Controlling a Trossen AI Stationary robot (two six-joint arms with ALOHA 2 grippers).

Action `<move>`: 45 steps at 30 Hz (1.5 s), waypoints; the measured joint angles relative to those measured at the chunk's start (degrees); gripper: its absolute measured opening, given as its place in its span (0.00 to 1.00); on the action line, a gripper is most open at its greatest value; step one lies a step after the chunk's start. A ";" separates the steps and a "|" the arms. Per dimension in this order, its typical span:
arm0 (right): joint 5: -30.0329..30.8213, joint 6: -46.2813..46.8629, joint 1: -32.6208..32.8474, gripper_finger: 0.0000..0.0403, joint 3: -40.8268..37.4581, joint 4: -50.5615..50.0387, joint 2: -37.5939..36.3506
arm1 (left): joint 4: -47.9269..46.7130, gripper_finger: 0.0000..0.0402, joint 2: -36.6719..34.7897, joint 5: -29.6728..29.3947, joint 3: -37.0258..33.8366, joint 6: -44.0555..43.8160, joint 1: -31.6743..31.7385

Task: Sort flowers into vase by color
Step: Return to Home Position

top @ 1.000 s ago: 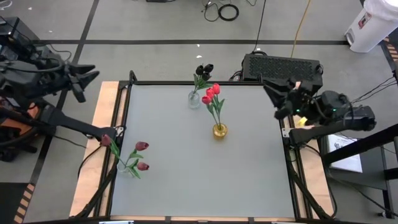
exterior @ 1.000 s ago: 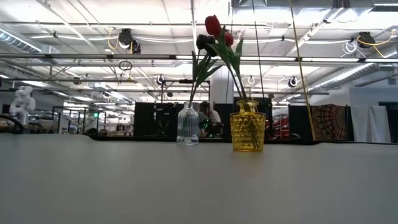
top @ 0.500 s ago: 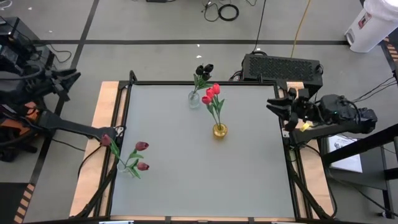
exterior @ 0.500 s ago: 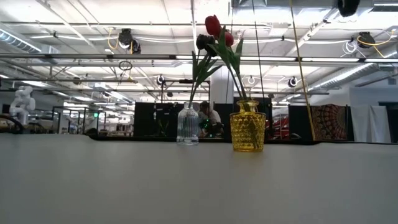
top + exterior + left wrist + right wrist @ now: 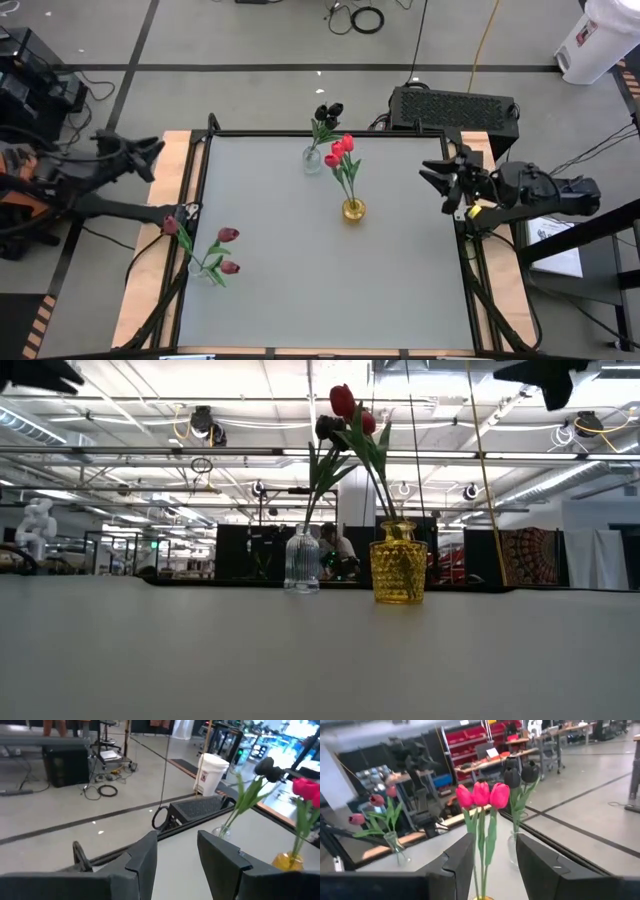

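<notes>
Both open, empty: left end effector (image 5: 150, 157) off the table's (image 5: 300, 300) left edge, right end effector (image 5: 432, 180) over its right edge. Nearest: maroon tulips (image 5: 226, 236) in front-left clear vase (image 5: 203, 272), closest to left. Mid-table: pink tulips (image 5: 342, 150) in yellow vase (image 5: 353, 210), nearer right. Farthest: black tulips (image 5: 328, 111) in back clear vase (image 5: 312, 160). Stems roughly upright; sort looks done.

The desk (image 5: 400, 290) lies open near and right. A yellow vase (image 5: 353, 210) and clear vase (image 5: 312, 160) with tall tulips (image 5: 342, 150) block the far middle; another vase (image 5: 205, 272) crowds the left edge.
</notes>
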 joint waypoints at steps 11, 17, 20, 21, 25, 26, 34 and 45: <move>-0.72 3.22 0.00 0.35 -18.05 14.14 -12.10 | 5.51 0.37 -7.79 -1.80 -14.11 -8.66 0.00; -0.70 5.25 0.00 0.35 -26.05 20.22 -16.27 | 8.41 0.37 -7.94 -1.99 -17.56 -10.42 0.00; -0.70 5.38 0.01 0.35 -29.53 23.83 -17.65 | 8.37 0.37 -7.95 -2.14 -18.18 -10.79 -0.01; -0.72 5.38 0.00 0.35 -30.51 25.22 -17.98 | 8.38 0.37 -7.97 -2.14 -18.43 -11.14 0.00; -0.70 5.40 0.02 0.35 -34.14 30.16 -18.80 | 8.25 0.37 -8.03 -2.28 -19.89 -12.93 0.00; -0.68 5.63 0.00 0.35 -34.70 30.69 -18.88 | 8.43 0.37 -8.05 -2.33 -20.21 -13.62 0.00; -0.32 11.41 0.02 0.35 -38.19 31.96 -18.87 | 12.77 0.37 -8.08 -1.99 -28.09 -22.25 0.00; -0.35 12.35 0.00 0.35 -38.43 33.34 -18.87 | 24.49 0.37 -8.08 -1.59 -39.02 -23.20 -0.02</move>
